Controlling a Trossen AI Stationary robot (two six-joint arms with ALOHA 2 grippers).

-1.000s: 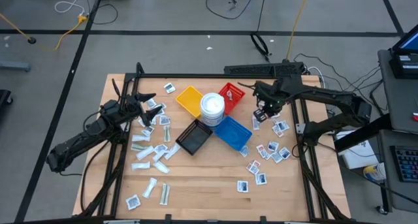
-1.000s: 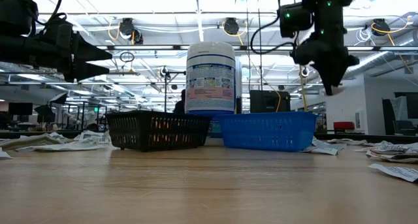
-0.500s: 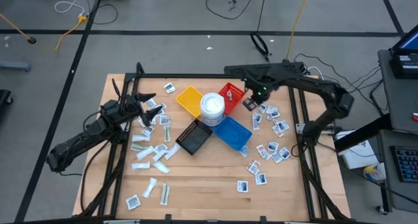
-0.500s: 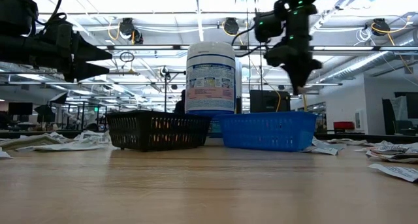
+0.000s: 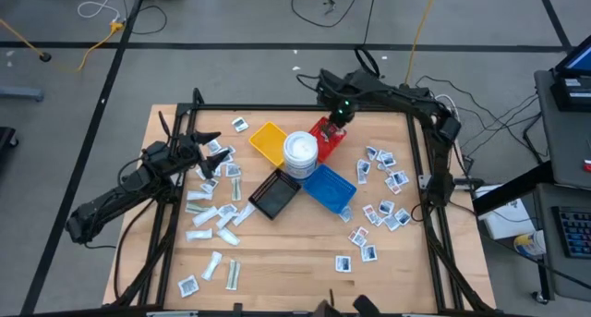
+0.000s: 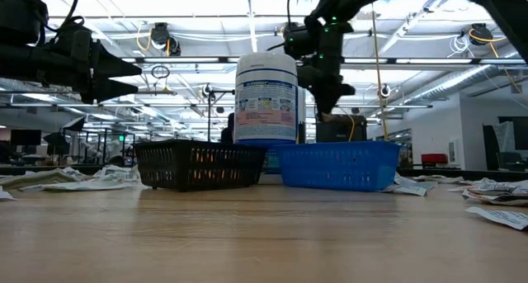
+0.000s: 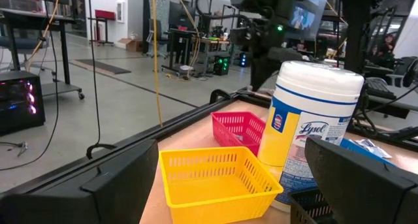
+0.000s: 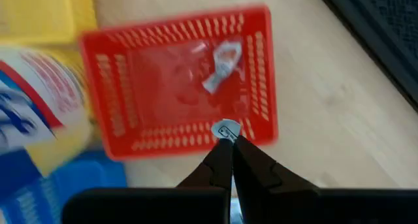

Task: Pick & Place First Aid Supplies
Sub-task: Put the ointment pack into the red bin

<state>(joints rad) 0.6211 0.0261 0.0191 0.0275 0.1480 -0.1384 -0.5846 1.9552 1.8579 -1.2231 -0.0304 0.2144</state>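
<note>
Above the red plastic mesh tray [image 8: 176, 83] at the far side of the wooden table [image 5: 277, 262], the right hand [image 8: 226, 136] hangs with its fingers pinched together on a small flat white packet with dark print [image 8: 226, 128]. In the right wrist view the packet sits at the very fingertips, over the tray's near rim rather than its middle. One packet [image 8: 221, 67] already lies inside the tray.

Risks, as I judge them:
- Release from here could drop the packet on the rim or outside it; the hold is only by an edge, so it may flutter.
- The round white wipes tub with lid [image 5: 300, 149] stands just beside the red tray; a swing that way could knock it.

Pose: right arm reaches across from the table's right edge, wrist pointing down, clear of the tray in the low view.

Left hand [image 5: 211, 149] waits over the left side, jaws spread wide, holding nothing. Many white packets lie scattered below it [image 5: 211, 215] and on the right side [image 5: 386, 213]. Yellow [image 5: 268, 141], black [image 5: 274, 195] and blue [image 5: 330, 189] trays ring the tub.
</note>
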